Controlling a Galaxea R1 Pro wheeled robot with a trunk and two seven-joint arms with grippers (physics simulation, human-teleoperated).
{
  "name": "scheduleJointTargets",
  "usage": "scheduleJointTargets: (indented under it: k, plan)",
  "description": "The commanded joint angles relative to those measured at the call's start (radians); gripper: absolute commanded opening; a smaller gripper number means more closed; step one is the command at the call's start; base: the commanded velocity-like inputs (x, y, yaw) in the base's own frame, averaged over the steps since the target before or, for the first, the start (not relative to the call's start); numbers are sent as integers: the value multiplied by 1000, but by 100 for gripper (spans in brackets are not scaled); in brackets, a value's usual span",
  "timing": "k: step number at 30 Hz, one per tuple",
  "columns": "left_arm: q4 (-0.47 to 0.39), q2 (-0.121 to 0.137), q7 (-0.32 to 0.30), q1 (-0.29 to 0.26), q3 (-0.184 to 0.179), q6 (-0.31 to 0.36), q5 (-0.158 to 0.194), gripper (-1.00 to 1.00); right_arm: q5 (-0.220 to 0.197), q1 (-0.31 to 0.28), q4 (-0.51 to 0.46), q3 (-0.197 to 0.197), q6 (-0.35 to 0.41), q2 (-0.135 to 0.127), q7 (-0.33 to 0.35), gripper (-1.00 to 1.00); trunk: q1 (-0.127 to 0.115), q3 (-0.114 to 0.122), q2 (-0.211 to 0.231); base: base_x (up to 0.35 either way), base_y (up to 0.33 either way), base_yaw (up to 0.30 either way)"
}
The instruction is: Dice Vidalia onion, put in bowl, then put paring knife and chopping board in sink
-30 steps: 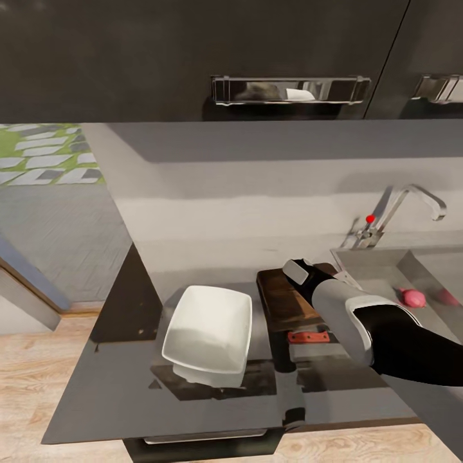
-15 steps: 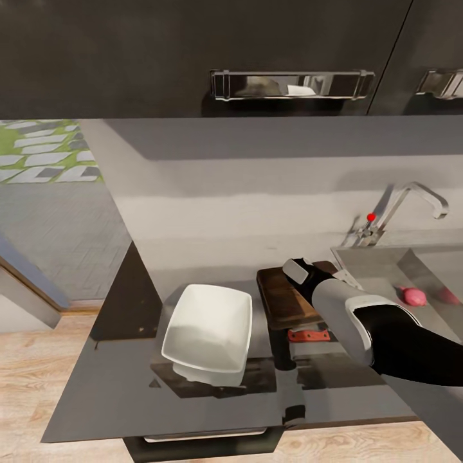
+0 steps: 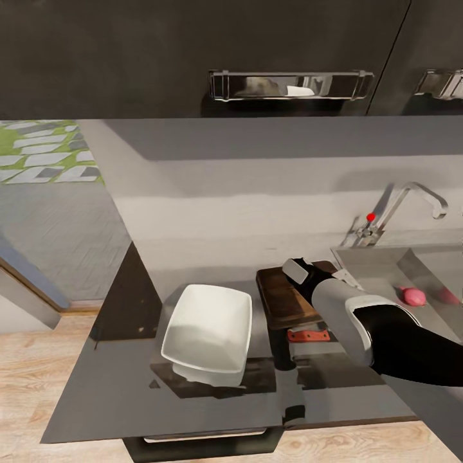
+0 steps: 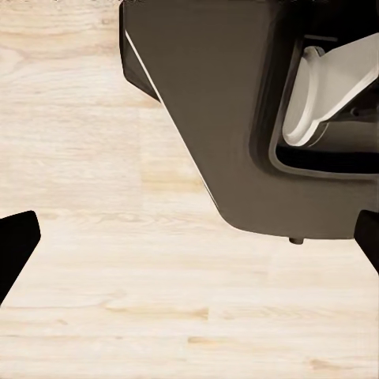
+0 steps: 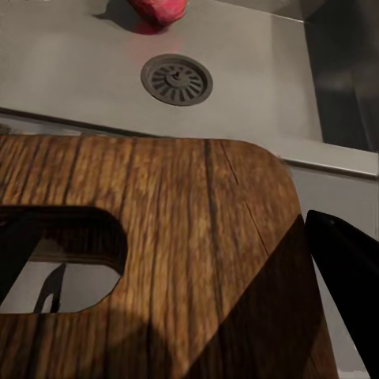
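The right fingers stand wide apart, astride part of the chopping board, one in its slot hole and the other at its edge. The left fingers also look open, above the wooden floor. On the worktop the paring knife lies just beside the board, the bowl near it, and what seems the onion sits in the sink.

Overhead I see dark grey wall cabinets with a chrome bar handle. Behind the bench runs a pale grey wall. Past the bench's left end I see light wooden plank flooring, grey paving and green patterned ground.
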Motion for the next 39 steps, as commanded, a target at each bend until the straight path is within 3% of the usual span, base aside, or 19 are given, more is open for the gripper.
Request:
scheduleJointTargets:
  k: [1,16,39]
  plan:
    - [-2,0,-1,1,0,-1,9,100,-16,0,12,4,-10,0,-3,-100,1,0,-1,0,0,-78]
    - [-2,0,-1,1,0,-1,8,100,-16,0,12,3,-10,0,-3,-100,1,20,-1,0,0,-100]
    - [1,0,-1,1,0,-1,9,100,-22,0,10,3,-11,2,51,-100,1,21,-1,0,0,-4]
